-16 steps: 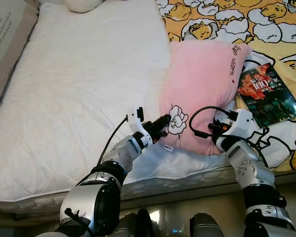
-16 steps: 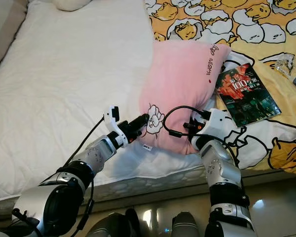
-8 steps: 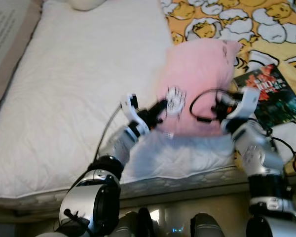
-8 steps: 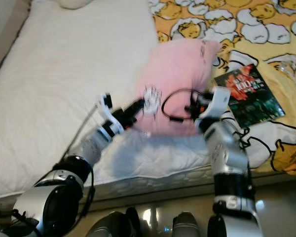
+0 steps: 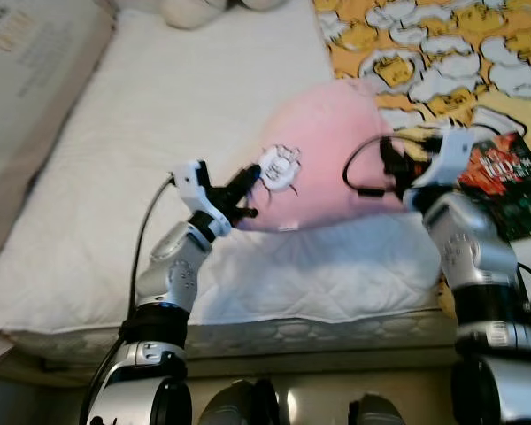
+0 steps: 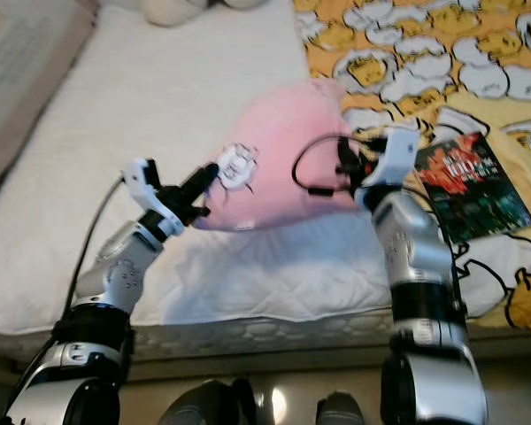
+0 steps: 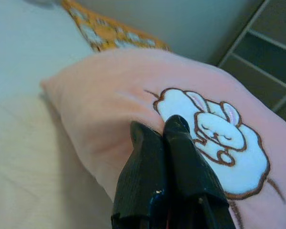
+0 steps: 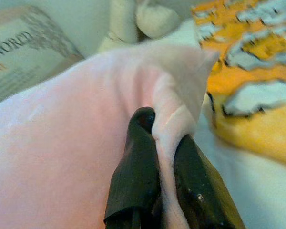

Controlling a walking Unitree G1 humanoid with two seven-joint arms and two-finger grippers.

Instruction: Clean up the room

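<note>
Left gripper (image 7: 159, 130) pinches the pink pillow (image 5: 323, 155) beside its white bunny patch (image 7: 212, 131); right gripper (image 8: 157, 125) clamps a fold at the opposite edge. The pillow hangs above the white mattress (image 5: 159, 159), a book (image 5: 513, 181) on the yellow blanket (image 6: 407, 35) alongside.
</note>
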